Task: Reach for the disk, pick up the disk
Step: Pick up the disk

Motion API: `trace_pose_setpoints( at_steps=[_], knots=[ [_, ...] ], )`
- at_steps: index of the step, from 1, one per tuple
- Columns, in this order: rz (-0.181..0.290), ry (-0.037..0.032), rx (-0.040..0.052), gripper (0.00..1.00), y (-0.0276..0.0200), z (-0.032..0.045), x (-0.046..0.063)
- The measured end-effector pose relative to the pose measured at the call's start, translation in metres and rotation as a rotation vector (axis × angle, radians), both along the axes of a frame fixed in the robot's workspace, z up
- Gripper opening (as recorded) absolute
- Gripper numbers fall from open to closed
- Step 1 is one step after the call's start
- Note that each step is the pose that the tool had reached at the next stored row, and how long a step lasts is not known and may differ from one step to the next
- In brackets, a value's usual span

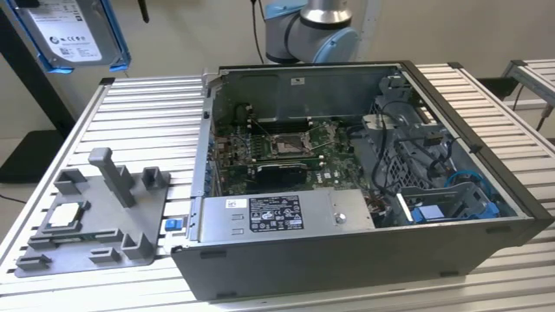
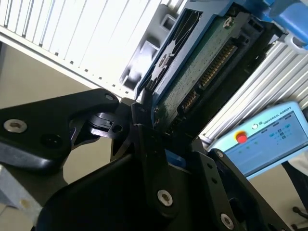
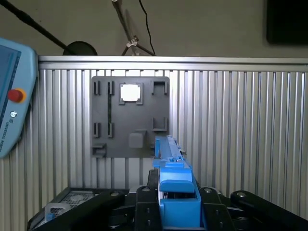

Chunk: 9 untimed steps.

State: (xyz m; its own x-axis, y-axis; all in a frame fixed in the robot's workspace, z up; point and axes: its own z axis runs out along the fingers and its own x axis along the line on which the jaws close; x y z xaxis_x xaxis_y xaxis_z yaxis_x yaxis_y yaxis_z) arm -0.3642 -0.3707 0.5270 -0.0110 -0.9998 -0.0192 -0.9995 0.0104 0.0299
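Ribbed aluminium desk (image 1: 147,123) is carrying an open computer case (image 1: 347,260) and a grey fixture plate (image 1: 95,227). Nearest the wrist cameras, the end effector (image 3: 175,207) is pinching the disk (image 3: 169,154) by one end, with its black fingers (image 2: 147,144) pressing on opposite faces. The disk's long axis is running straight out from the end effector. It is showing edge-on in the first wrist view and is showing its green circuit board in the second wrist view. In the upper left of the exterior view the disk is hanging with its label facing the camera, well clear of the desk; the pick-up is judged done. Farther off, the fixture plate is holding a square processor chip (image 1: 65,218) in one recess, and the case is housing a motherboard (image 1: 286,143) and a power supply (image 1: 277,214).
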Motion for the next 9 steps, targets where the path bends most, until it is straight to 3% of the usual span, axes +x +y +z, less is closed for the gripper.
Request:
trace_pose_setpoints(
  at_steps=[9],
  knots=[
    [0.0, 0.0, 0.0, 0.0, 0.0, 0.0, 0.015]
  ],
)
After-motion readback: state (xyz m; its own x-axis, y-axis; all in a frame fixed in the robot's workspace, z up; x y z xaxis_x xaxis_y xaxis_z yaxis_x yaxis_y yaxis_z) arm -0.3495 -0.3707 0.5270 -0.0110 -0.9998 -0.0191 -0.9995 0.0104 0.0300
